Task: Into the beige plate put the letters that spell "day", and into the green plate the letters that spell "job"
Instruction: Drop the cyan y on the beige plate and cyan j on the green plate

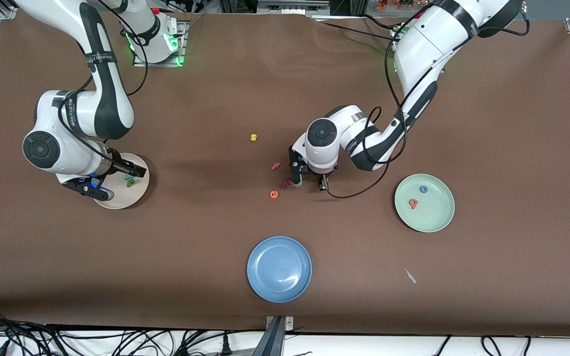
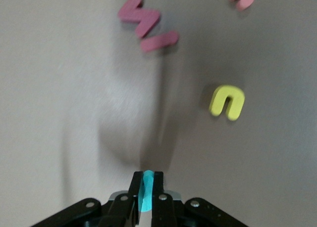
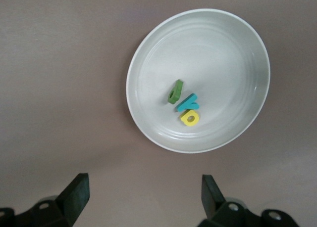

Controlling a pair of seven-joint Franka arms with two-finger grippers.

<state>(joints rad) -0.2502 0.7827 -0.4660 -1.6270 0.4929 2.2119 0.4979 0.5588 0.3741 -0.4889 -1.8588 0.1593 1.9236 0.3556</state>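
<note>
Brown desk (image 1: 512,123), blue plate (image 1: 279,268) at its middle near the front camera, yellow s (image 1: 253,137) farther back, salmon f (image 1: 275,166), orange e (image 1: 274,194) nearer the camera, pink w (image 2: 147,23), yellow u (image 2: 227,102), small pale scrap (image 1: 410,276) beside the blue plate

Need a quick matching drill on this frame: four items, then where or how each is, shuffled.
Items
1. yellow a
2. blue o
3. teal letter
4. right gripper

States
A. pinched in the left gripper
B. in the green plate
C. jaws open over the table by the beige plate
D. in the beige plate

Pairs: 1-D, 2-B, 3-A, 4-C
</note>
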